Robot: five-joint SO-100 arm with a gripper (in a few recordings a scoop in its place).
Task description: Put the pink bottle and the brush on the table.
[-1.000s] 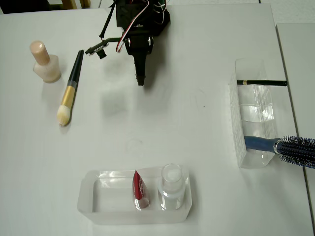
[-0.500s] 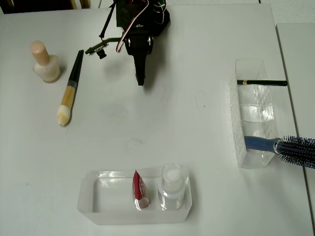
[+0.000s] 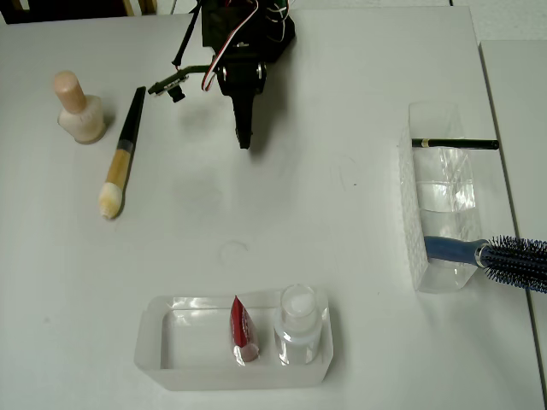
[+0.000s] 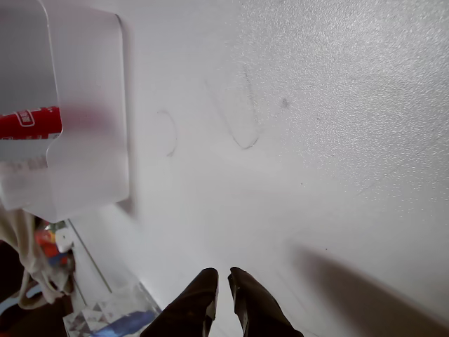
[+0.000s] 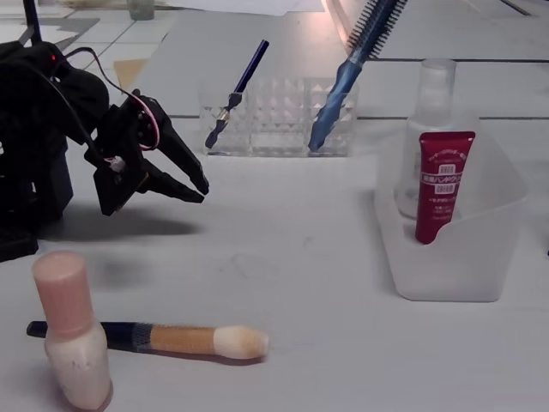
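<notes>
My gripper (image 3: pixel 244 141) hangs empty, fingers pressed together, over the table (image 3: pixel 342 231); bottle (image 3: pixel 77 109) and brush (image 3: pixel 120 157) lie apart.

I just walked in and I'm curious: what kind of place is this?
Probably a lab bench staged as a vanity: a plain white table, a clear plastic organiser holding a blue-handled hairbrush, and a small black robot arm's gripper.
</notes>
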